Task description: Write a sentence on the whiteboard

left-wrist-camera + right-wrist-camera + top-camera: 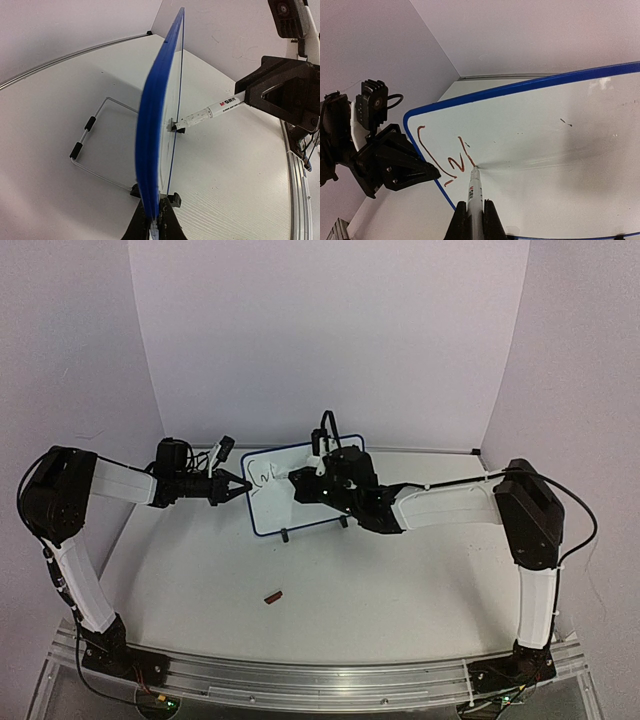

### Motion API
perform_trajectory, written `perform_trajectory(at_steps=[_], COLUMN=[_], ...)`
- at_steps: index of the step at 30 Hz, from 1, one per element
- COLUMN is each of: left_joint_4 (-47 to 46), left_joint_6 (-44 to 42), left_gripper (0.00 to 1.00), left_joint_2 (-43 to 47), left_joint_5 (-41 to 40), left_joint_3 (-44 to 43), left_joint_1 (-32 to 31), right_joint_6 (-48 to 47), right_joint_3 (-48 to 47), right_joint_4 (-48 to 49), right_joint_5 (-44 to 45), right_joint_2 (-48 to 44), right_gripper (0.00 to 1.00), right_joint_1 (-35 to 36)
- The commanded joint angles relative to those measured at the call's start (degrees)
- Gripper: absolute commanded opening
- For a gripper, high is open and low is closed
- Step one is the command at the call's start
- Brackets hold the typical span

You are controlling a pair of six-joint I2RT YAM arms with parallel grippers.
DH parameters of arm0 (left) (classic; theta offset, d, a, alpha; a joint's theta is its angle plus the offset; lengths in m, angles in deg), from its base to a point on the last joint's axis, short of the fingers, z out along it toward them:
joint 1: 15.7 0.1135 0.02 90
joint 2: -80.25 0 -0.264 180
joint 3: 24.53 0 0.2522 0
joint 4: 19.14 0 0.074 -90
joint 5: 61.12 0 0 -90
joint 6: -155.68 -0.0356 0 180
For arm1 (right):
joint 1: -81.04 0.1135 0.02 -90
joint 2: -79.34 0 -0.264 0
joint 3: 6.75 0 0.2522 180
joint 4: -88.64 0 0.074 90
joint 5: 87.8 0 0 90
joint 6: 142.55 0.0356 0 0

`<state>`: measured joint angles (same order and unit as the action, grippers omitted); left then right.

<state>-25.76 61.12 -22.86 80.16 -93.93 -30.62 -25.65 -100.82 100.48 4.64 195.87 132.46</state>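
The whiteboard [300, 502] stands upright on small black feet at mid-table. A few scrawled reddish-brown strokes of the sentence [445, 157] sit near its left edge; they also show in the top view [266, 474]. My left gripper [240, 487] is shut on the board's left blue edge [152, 150]. My right gripper [473, 220] is shut on a white marker [473, 192] whose tip touches the board at the end of the last stroke. The marker also shows in the left wrist view [212, 113].
A small dark reddish cap-like object [272, 595] lies on the table in front of the board. A wire stand with black sleeves [87, 145] props the board from behind. White walls enclose the back and sides.
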Motion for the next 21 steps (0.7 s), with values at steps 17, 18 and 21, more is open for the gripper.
perform_trajectory(at_steps=[17, 18, 21], left_joint_4=[3.3, 3.3, 3.3], left_joint_6=[-2.9, -2.8, -2.8], left_gripper=[0.0, 0.0, 0.0], left_joint_2=[0.7, 0.6, 0.5], left_joint_5=[-5.7, -5.7, -5.7], left_joint_3=[0.1, 0.1, 0.0], left_joint_1=[-0.5, -0.5, -0.4], right_joint_6=[-1.0, -0.9, -0.8], right_joint_3=[1.1, 0.7, -0.4], right_joint_4=[-2.0, -2.0, -2.0], right_joint_5=[-0.9, -1.1, -1.9], right_joint_2=[-8.0, -7.5, -6.1], right_gripper=[0.0, 0.0, 0.0], right_joint_1=[-0.7, -0.9, -1.4])
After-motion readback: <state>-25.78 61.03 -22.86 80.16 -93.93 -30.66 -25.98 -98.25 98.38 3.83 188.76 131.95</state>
